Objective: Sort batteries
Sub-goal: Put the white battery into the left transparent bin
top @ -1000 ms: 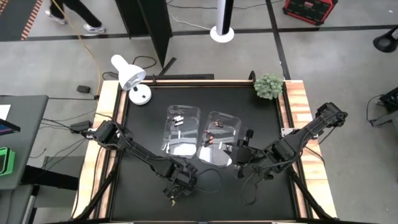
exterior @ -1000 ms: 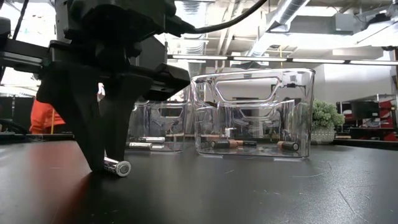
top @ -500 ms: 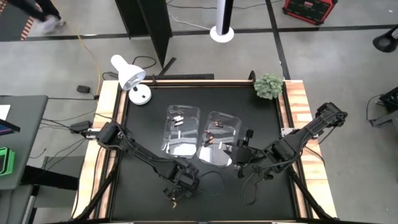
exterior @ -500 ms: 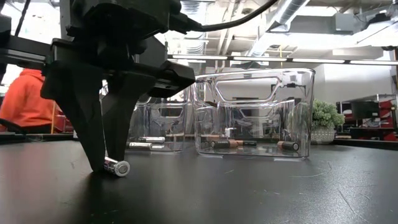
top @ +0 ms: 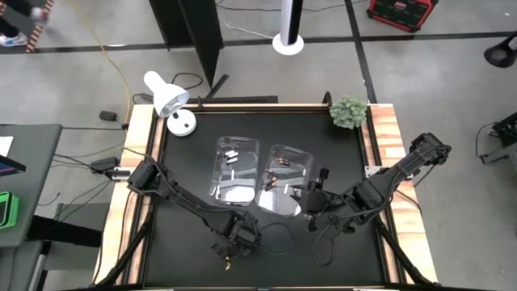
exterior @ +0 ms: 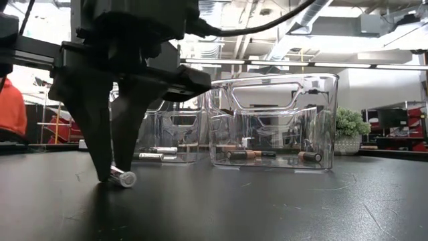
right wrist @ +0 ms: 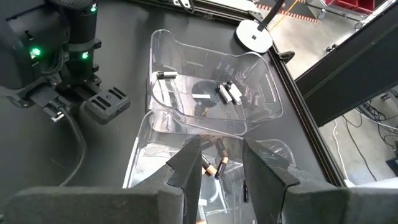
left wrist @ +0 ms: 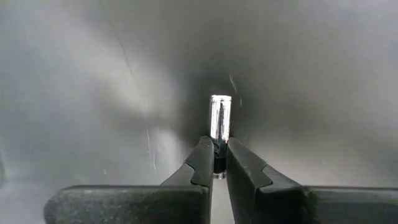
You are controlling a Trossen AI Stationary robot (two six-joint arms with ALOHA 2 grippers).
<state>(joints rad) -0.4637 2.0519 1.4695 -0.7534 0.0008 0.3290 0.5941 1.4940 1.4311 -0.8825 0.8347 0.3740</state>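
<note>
One silver battery (left wrist: 220, 121) lies on the table (exterior: 281, 207), pinched at its end by the left claw (left wrist: 214, 163); that shallow grip could slip during lifting.

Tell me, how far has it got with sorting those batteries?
Well along, it seems. Silver batteries already lie in one clear bin, copper-ended ones in the other bin. Right now the left pincer is shut on a silver battery lying on the black table; it must go to its bin. The right pincer hovers over the bins, holding nothing. No other loose batteries show.
</note>
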